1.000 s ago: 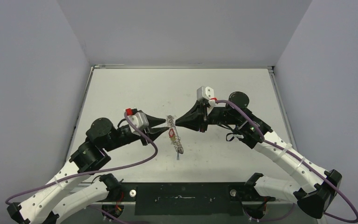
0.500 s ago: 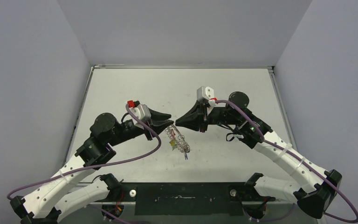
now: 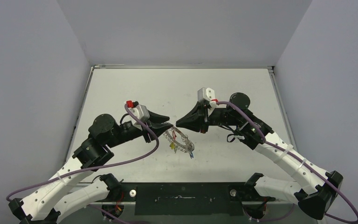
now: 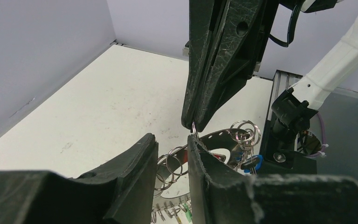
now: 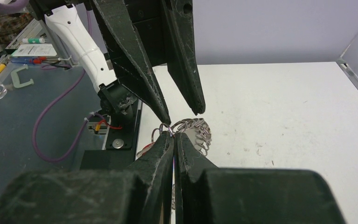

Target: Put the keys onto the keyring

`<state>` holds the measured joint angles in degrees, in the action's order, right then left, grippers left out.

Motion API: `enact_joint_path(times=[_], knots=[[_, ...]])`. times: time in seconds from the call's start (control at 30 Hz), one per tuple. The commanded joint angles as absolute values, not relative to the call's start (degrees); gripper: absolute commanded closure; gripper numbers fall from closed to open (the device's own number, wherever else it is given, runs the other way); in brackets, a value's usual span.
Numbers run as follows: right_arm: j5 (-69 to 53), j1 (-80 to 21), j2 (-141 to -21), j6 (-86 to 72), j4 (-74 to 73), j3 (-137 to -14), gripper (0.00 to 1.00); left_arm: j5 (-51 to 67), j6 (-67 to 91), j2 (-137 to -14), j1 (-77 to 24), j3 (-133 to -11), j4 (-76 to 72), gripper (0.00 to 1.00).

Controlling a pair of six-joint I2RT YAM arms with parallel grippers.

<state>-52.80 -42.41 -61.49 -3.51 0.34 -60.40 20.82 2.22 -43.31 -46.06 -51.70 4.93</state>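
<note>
The keyring (image 3: 181, 142), a grey band edged with wire loops, hangs tilted over the table between both arms. My right gripper (image 3: 177, 124) is shut on one wire loop at the ring's top; from the left wrist its tip (image 4: 193, 126) comes down from above. My left gripper (image 4: 171, 139) is open, with several loops (image 4: 179, 161) in the gap and its right finger (image 4: 196, 154) against the band (image 4: 221, 136). A blue-tagged key (image 4: 253, 162) hangs under a bunch of loops, and a red tag (image 4: 217, 157) shows through the ring's hole. The right wrist view shows the pinched loop (image 5: 168, 128).
A green tag (image 4: 185, 215) and a yellow tag (image 3: 173, 145) also hang from the ring. The black base plate (image 3: 182, 198) runs along the near edge. Purple cables (image 3: 140, 154) loop beside both arms. Grey walls close in the white table (image 3: 130, 88).
The left gripper has shifted slightly back and up. The keyring has swung from hanging edge-on to tilted flatter, spreading toward the lower right. The right gripper has stayed shut in place.
</note>
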Motion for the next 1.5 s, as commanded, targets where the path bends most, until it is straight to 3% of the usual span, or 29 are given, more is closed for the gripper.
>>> enact_joint_path(times=[0.0, 0.43, 0.73, 0.83, 1.07, 1.23, 1.33, 1.47], knots=[[-52.5, -42.4, -60.0, -2.6, 5.0, -60.9, 1.0, 19.9, 3.1, -41.6, -46.1, -55.1, 5.3, 0.72], [-51.9, -42.4, -60.0, -2.4, 4.7, -60.8, 1.0, 24.3, 5.8, -44.1, -46.2, -55.3, 5.1, 0.73], [-51.7, -42.4, -59.9, -2.3, 4.5, -60.5, 1.0, 26.4, 6.1, -47.0, -46.2, -55.9, 5.7, 0.87], [-51.5, -42.4, -59.8, -2.2, 4.3, -60.4, 1.0, 26.5, 5.5, -46.9, -46.2, -56.0, 6.6, 0.99], [-51.2, -42.4, -59.8, -0.5, 1.7, -61.0, 1.0, 25.3, 2.6, -47.2, -46.2, -58.6, 11.4, 1.0], [-50.7, -42.1, -59.9, 3.9, -4.3, -63.3, 0.68, 28.7, -3.0, -51.0, -46.1, -64.9, 19.4, 1.0], [-51.2, -41.3, -60.1, 6.6, -7.7, -65.2, 0.6, 30.6, -7.4, -54.0, -46.2, -70.5, 28.0, 1.0], [-52.7, -40.6, -60.8, 9.7, -11.3, -66.8, 0.59, 32.1, -12.3, -57.9, -46.2, -76.5, 36.6, 1.0]])
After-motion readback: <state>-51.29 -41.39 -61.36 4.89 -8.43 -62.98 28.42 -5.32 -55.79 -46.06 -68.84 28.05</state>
